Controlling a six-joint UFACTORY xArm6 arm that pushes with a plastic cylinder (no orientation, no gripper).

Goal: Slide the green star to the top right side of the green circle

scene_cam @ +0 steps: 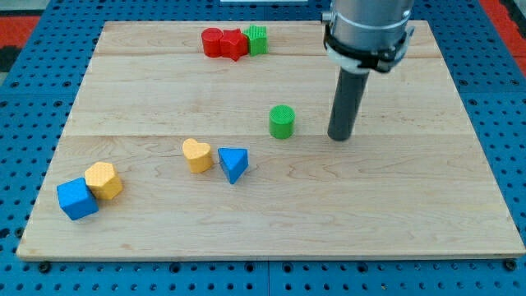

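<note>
The green circle (282, 121) stands near the middle of the wooden board (411, 205). The green star (256, 39) sits at the view's top, touching a red star (233, 44) with a red cylinder (213, 42) on that one's left. My tip (339, 136) rests on the board to the right of the green circle, about a block's width away and touching no block. It is far below and to the right of the green star.
A yellow heart (196, 154) and a blue triangle (233, 164) lie side by side left of centre. A yellow hexagon (103, 180) and a blue cube (76, 199) touch at the view's bottom left. Blue pegboard (501, 99) surrounds the board.
</note>
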